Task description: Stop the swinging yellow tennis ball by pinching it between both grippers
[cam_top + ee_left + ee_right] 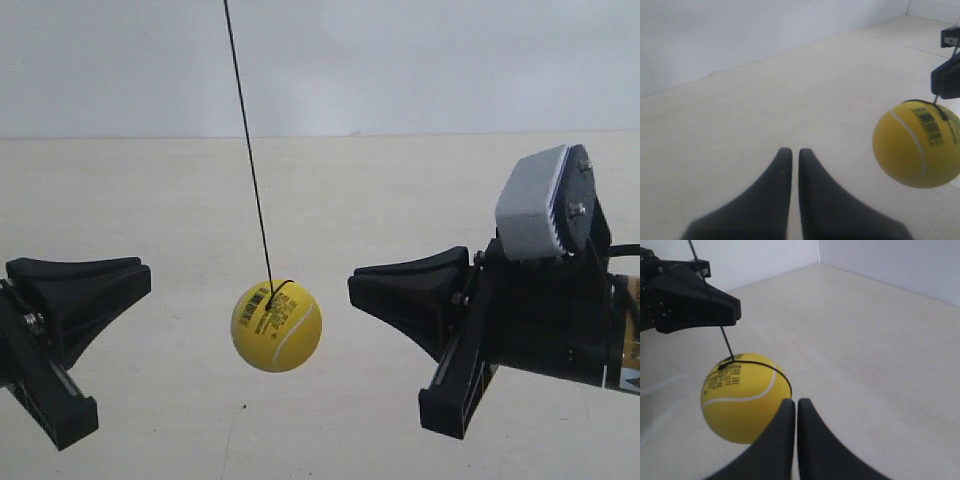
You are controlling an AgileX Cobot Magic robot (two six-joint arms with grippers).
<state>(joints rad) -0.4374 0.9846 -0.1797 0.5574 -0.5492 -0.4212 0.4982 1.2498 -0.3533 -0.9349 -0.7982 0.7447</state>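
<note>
Gaps on either side of the yellow tennis ball (pixel 277 327): the relation that decides the pinch. Hangs free on a thin black string (pixel 250 150) above the counter (pixel 350 190), touching nothing, between the two grippers. Sits far nearer the gripper at the exterior view's right (pixel 353 285) than the gripper at the exterior view's left (pixel 146 278), with clear air on both sides. Appears a little lower than both tips in that view. Slanted string, not plumb, so probably mid-swing.

From the left gripper (pixel 791 152): jaws drawn almost together, holding nothing. Ball (pixel 917 145) off to one side of the jaw line, not dead ahead, with the other arm just beyond it.

From the right gripper (pixel 796 402): jaws likewise nearly touching and empty. Ball (pixel 742 397) just beside the tips and again off the jaw line. Cannot tell contact from this view alone.

Round ball, so no long axis to match. Likely calls for closing in from opposite sides, with more travel for the farther arm. Needs both tips brought down to the ball's middle. Risk of a glancing touch off the fuzzy curve, knocking it aside instead of trapping it.
</note>
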